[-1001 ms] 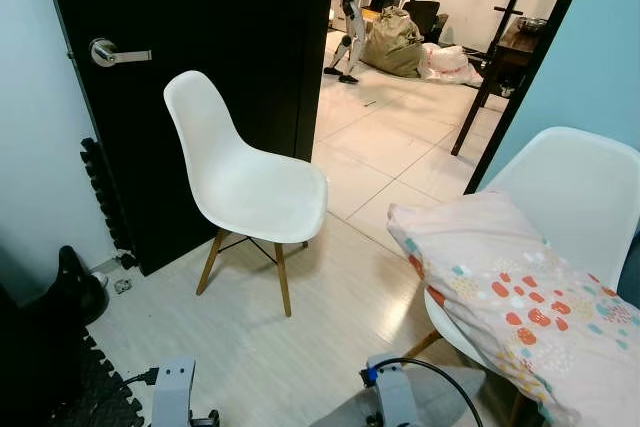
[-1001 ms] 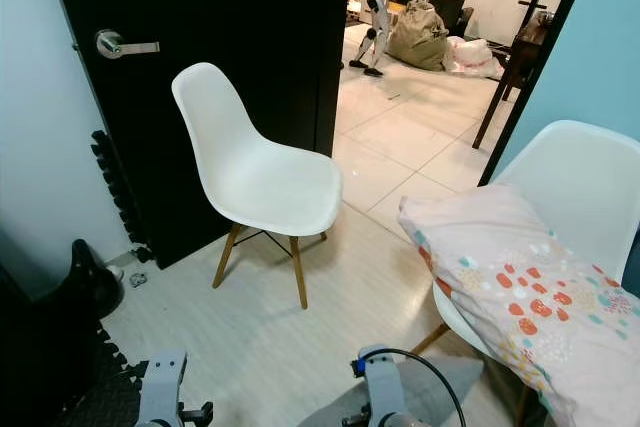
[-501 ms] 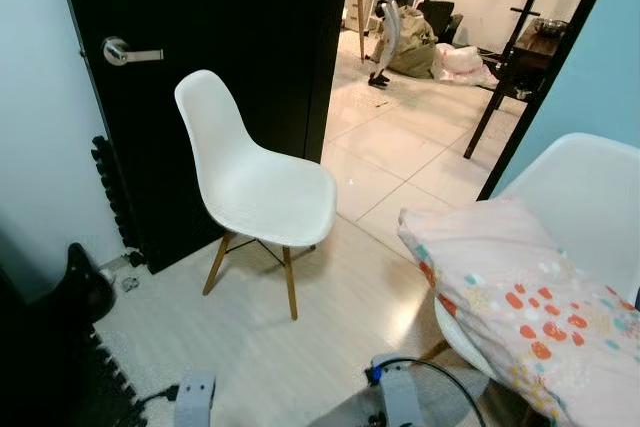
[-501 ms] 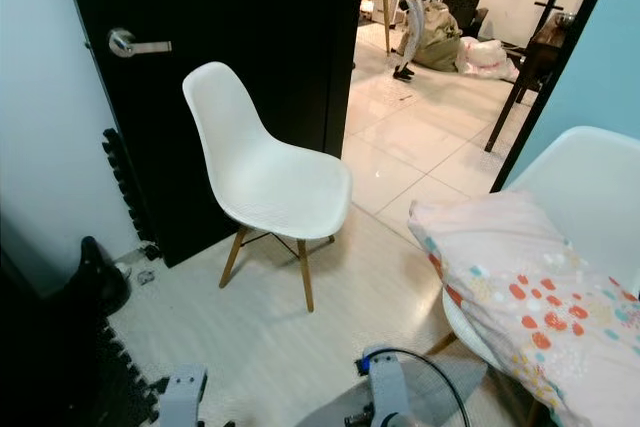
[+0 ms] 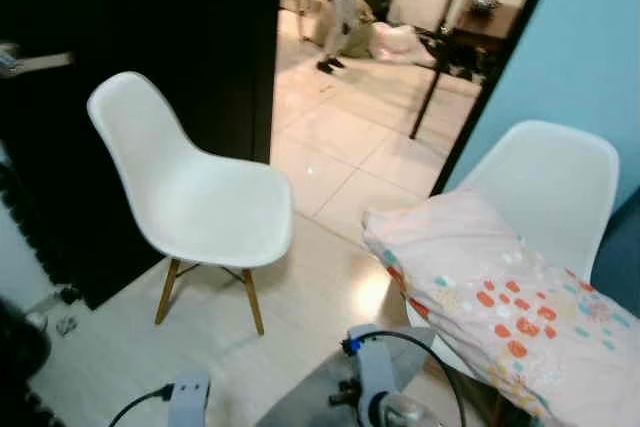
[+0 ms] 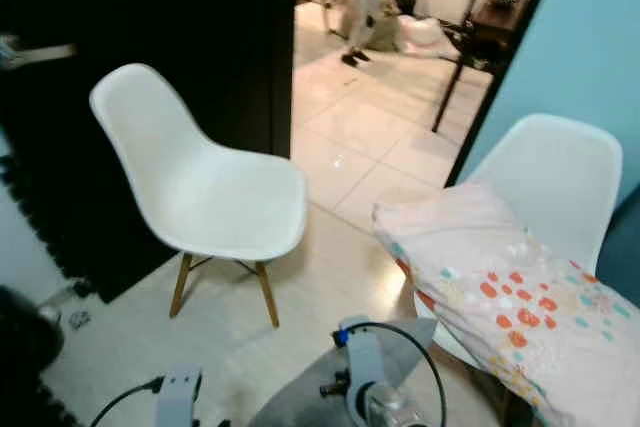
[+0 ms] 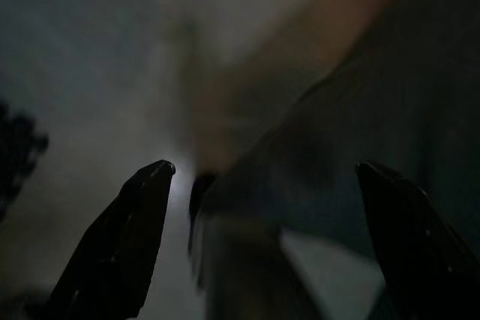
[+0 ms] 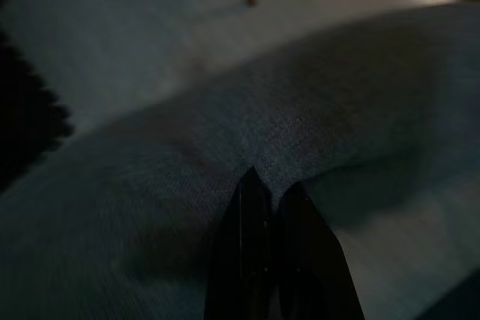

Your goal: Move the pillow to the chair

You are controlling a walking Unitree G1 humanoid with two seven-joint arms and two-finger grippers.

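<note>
A pale pink pillow (image 5: 490, 292) with red and teal dots lies across the seat of a white shell chair (image 5: 545, 182) at the right. A second white shell chair (image 5: 190, 192) with wooden legs stands bare at the left, in front of a black door (image 5: 140, 37). Both silver arms hang low at the bottom edge, the left wrist (image 5: 187, 399) and the right wrist (image 5: 372, 387). In the dim left wrist view the left gripper (image 7: 262, 185) is open, fingers wide apart. The right gripper (image 8: 268, 189) is shut, fingertips together over grey cloth (image 8: 300, 133).
Pale plank floor (image 5: 310, 297) lies between the two chairs. Behind them an open doorway leads to a tiled room (image 5: 350, 117) holding another robot (image 5: 335, 17), bags and a dark table (image 5: 480, 22). A light blue wall (image 5: 590, 37) rises at the right.
The camera has swung to the right: both chairs and the door sit further left in the picture. The pillow still lies on the right chair and the arms still hang low.
</note>
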